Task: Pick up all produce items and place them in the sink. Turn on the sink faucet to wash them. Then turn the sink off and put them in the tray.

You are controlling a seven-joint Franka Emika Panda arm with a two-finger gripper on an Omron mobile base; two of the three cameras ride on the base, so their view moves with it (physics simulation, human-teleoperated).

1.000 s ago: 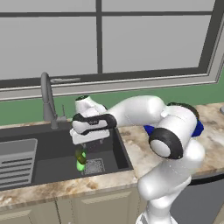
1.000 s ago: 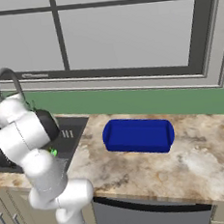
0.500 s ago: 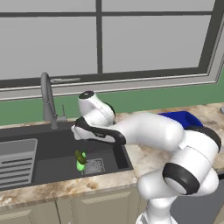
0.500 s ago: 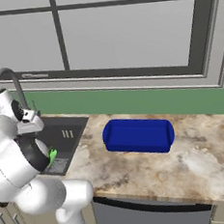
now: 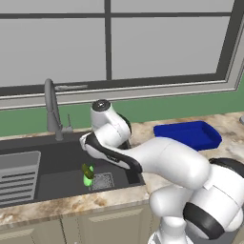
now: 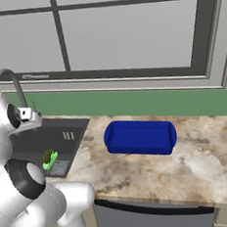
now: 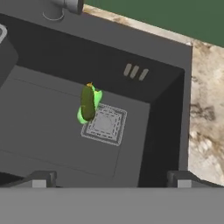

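End effector (image 7: 111, 178) hangs above the sink (image 7: 48, 144), fingers spread wide and holding nothing. Both produce items lie on the basin floor well below it, touching each other just beside the drain grate (image 7: 105, 124): the olive green vegetable (image 7: 88, 102) rests across the lime green vegetable (image 7: 83, 115), though how much of the lime one is hidden is hard to tell. Blue tray (image 6: 140, 137) sits on the table (image 6: 189, 167) right of the sink, faucet (image 5: 51, 107) at the sink's back edge.
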